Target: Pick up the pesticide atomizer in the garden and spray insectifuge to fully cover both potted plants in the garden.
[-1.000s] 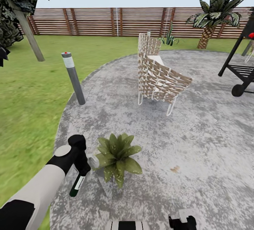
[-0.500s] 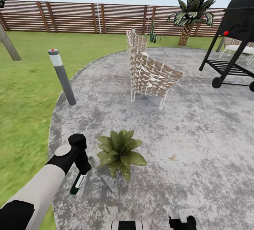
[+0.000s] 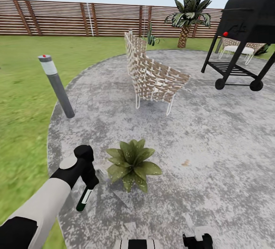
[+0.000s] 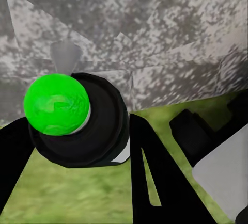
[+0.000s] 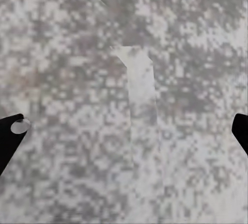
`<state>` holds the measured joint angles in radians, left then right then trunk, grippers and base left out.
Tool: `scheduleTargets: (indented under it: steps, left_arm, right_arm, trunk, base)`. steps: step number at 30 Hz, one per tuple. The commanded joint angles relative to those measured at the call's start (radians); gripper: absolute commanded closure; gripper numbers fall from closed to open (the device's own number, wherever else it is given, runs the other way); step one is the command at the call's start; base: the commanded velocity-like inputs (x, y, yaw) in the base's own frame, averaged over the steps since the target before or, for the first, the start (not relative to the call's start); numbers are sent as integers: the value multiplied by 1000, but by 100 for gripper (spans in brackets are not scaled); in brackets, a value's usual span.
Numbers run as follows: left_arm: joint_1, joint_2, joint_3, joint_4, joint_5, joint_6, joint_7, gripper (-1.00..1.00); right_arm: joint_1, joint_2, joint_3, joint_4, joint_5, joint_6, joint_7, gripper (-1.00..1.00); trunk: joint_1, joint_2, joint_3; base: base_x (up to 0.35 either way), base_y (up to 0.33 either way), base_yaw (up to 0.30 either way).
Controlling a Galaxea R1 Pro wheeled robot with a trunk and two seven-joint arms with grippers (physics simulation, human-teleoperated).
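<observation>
Pesticide atomizer [image 3: 84, 199] was gripped by left gripper [image 3: 90, 182], held just left of potted plant [image 3: 131, 164] (on patio [image 3: 198, 142]). Right gripper [image 5: 124, 131] fingers were spread apart.

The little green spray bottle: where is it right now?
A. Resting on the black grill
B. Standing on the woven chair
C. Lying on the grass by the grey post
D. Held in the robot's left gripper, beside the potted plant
D. In the head view the left gripper is clamped on the spray bottle, which hangs down from it over the stone patio, just beside the potted plant.
</observation>
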<state>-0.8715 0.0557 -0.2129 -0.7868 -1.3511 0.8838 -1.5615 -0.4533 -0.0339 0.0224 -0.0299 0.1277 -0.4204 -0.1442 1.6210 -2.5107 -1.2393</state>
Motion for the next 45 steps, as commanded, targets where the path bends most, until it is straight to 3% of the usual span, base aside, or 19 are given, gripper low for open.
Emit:
scheduleTargets:
  steps: [1,8,17,20,26,45]
  left_arm:
    - [0,1,-4,-2,-7,11,-9,100]
    - [23,-1,-11,4,-8,9,-9,100]
    - [55,-48,-10,0,-8,9,-9,100]
    - [55,-45,-6,-2,-12,9,-9,100]
    - [57,-2,-5,6,-14,9,-9,100]
    - [75,-10,-6,6,-13,9,-9,100]
  right_arm:
    - [-1,-1,2,2,11,-1,-9,-100]
    - [-1,0,2,2,12,-2,-9,-100]
    - [-1,0,2,2,11,-1,-9,-100]
    - [-1,0,2,2,12,-1,-9,-100]
    - [-1,0,2,2,12,-1,-9,-100]
    - [-1,0,1,1,10,-1,-9,-100]
  trunk:
    - [0,0,-1]
    - [0,0,-1]
    - [0,0,-1]
    - [0,0,-1]
    - [0,0,-1]
    - [0,0,0]
  base:
    - [186,304,-16]
    - [127,189,-3]
    - [3,3,-219]
    - [0,0,-298]
    - [-10,49,-299]
    - [41,306,-81]
